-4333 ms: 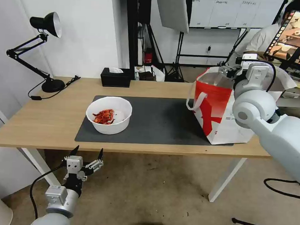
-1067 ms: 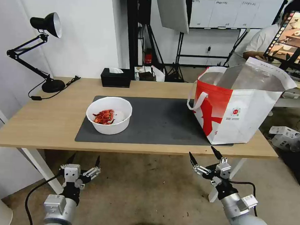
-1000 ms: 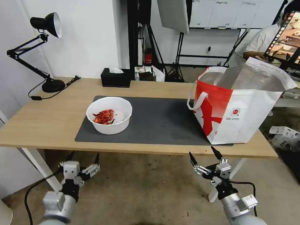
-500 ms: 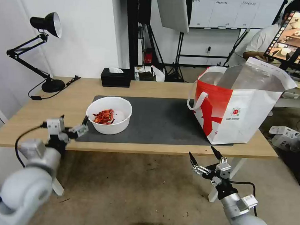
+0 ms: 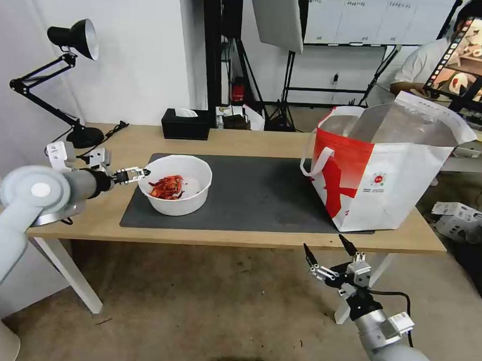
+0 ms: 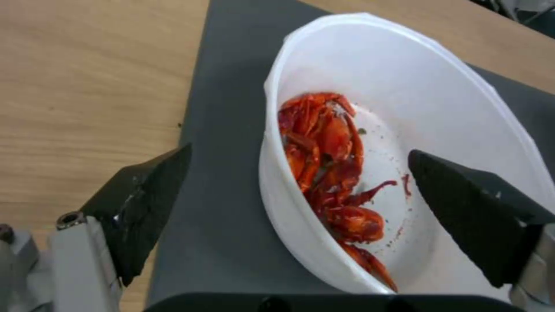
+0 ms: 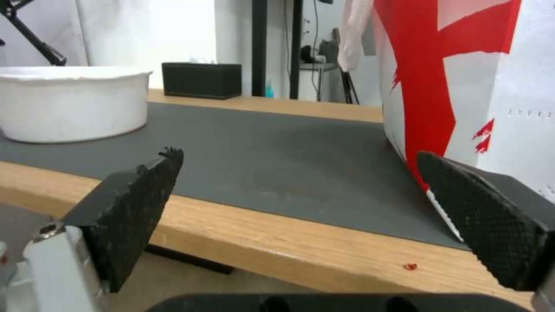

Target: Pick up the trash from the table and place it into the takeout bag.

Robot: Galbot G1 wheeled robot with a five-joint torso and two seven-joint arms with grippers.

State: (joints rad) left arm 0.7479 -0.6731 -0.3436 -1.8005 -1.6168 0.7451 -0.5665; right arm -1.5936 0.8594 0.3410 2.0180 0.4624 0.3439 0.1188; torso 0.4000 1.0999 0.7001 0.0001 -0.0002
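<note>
The trash is a white round bowl (image 5: 175, 184) with red food scraps, standing on the left part of the dark grey mat (image 5: 261, 194) on the table (image 5: 253, 142). My left gripper (image 5: 140, 172) is open at the bowl's left rim. In the left wrist view the left gripper (image 6: 299, 152) straddles that rim of the bowl (image 6: 405, 82), one finger (image 6: 147, 195) outside over the mat and the other over the inside. The red-and-white takeout bag (image 5: 379, 176) stands open at the table's right end. My right gripper (image 5: 323, 243) is held open in front of the table's front edge.
A black desk lamp (image 5: 71, 37) stands at the table's far left, its base beside my left arm. A black tissue box (image 5: 186, 124) sits at the back edge. The right wrist view has the bowl (image 7: 69, 102) and the bag (image 7: 462, 65) across the mat.
My left arm has come from in front of the table's front edge and reached in to the bowl's left rim. My right arm, over the bag 4.3 s ago, is held still in front of the table.
</note>
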